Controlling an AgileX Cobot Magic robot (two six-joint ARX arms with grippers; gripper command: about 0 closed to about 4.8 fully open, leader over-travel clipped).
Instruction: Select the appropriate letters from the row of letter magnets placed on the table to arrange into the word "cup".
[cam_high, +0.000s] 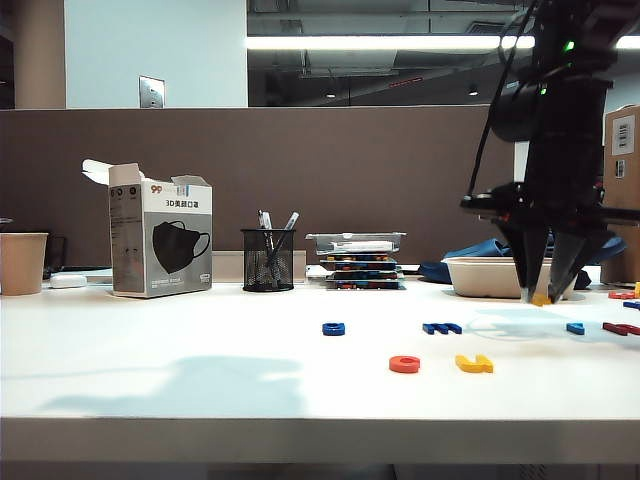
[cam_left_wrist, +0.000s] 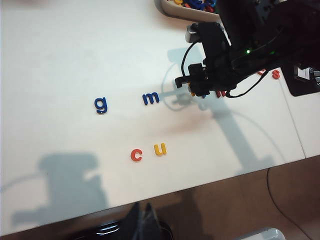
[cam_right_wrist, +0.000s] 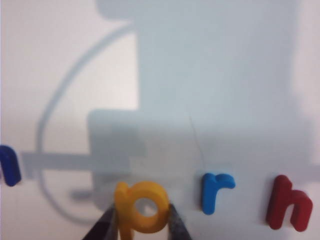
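Right gripper (cam_right_wrist: 138, 225) is pinching the yellow "p" (cam_right_wrist: 141, 206) in the row, fingertips on both flanks. "c" (cam_left_wrist: 136, 155) and "u" (cam_left_wrist: 160, 149) are sitting together nearer the table (cam_high: 150, 370) front. Advice: lift straight, keep the "p" upright, set it just beside the "u". Left gripper is barely showing at its camera's edge; it is shut.

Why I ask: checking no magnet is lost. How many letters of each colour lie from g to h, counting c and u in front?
Blue: 3 (g, m, r)
Yellow: 2 (u; p, between the right gripper fingers)
Red-orange: 1 (c)
Dark red: 1 (h)
Total: 7
Left gripper hangs past the table edge.
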